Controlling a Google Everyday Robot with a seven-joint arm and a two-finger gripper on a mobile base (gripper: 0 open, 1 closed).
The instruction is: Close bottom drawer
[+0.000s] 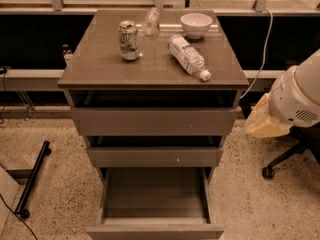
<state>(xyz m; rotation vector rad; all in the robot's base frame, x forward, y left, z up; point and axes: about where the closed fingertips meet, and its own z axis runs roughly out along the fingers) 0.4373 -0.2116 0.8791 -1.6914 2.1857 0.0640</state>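
The bottom drawer [155, 231] of the grey-brown cabinet stands pulled far out toward me. Its long shallow box is open and empty inside, and its flat front is cut by the lower edge of the view. The middle drawer [155, 157] and the top drawer [155, 122] each stick out a little. My gripper is in view. Its pale fingers and a white rounded arm casing [296, 98] show at the right edge, level with the top drawer and apart from the cabinet.
On the cabinet top [95, 64] stand a soda can [129, 40] and a white bowl [196, 24], with a plastic bottle [188, 57] lying down and another [150, 20] behind. An office chair base [285, 160] is right of the cabinet, a black bar [33, 178] lies on the floor left.
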